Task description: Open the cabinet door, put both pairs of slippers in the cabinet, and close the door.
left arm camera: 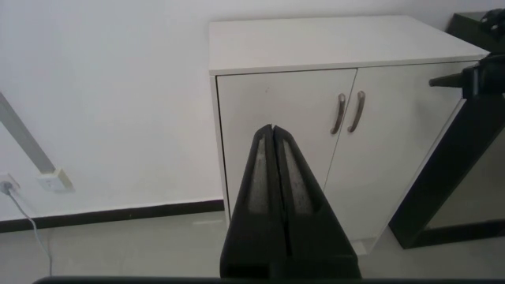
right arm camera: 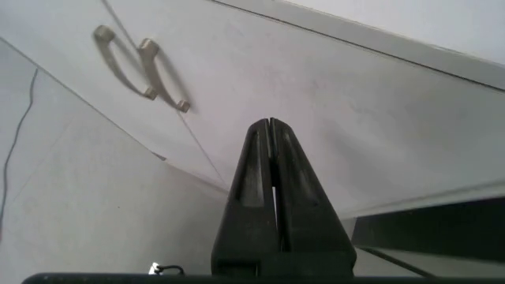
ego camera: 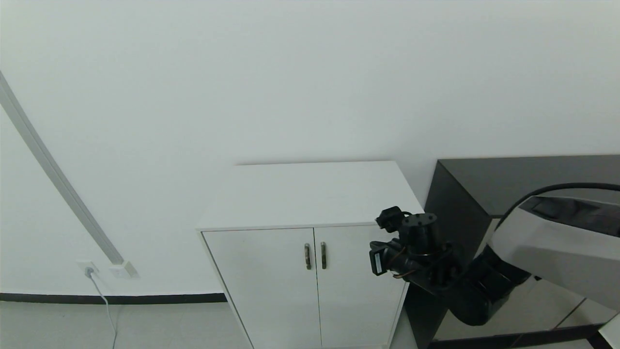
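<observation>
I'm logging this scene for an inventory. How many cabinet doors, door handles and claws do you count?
Cabinet doors: 2
Door handles: 2
Claws: 2
Total: 6

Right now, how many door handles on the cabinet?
2. The left handle and the right handle hang side by side at the middle seam of the cabinet front; none looks hidden.

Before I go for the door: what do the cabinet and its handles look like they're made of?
Cabinet: matte white board, probably laminated wood; flat, even surface, crisp edges, no visible grain. Handles: likely brushed metal; slim grey bows with a dull sheen.
</observation>
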